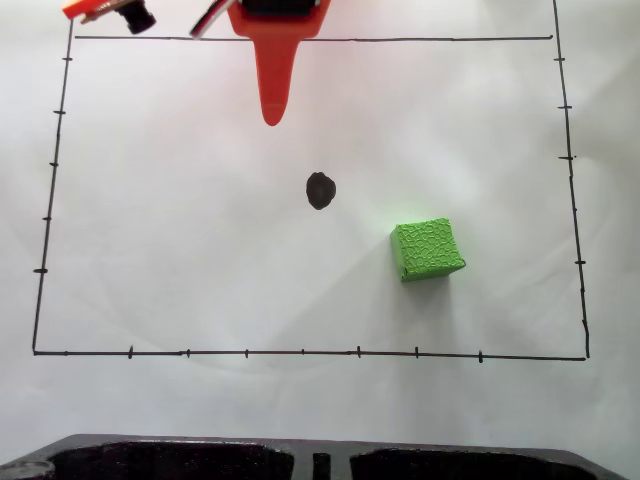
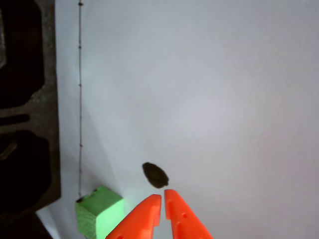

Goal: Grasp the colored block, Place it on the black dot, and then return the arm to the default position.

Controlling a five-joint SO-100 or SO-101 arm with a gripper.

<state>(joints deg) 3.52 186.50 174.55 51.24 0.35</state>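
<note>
Beside black dot (image 1: 320,190), toward lower right in fixed view, colored block (image 1: 428,250) sits untouched on white surface (image 1: 200,250). Pincer (image 2: 163,200) pressed together, holding nothing. I judge risk: descending unopened would shove block; block's rotated edges may slip.

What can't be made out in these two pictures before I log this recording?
- The arm: cut off by the top edge in the fixed view.
- The gripper: its base is cut off by the bottom edge in the wrist view.
- The colored block: its lower part runs past the bottom edge in the wrist view.
- The dark tray: cut off by the bottom edge in the fixed view, contents too dark to tell.
</note>
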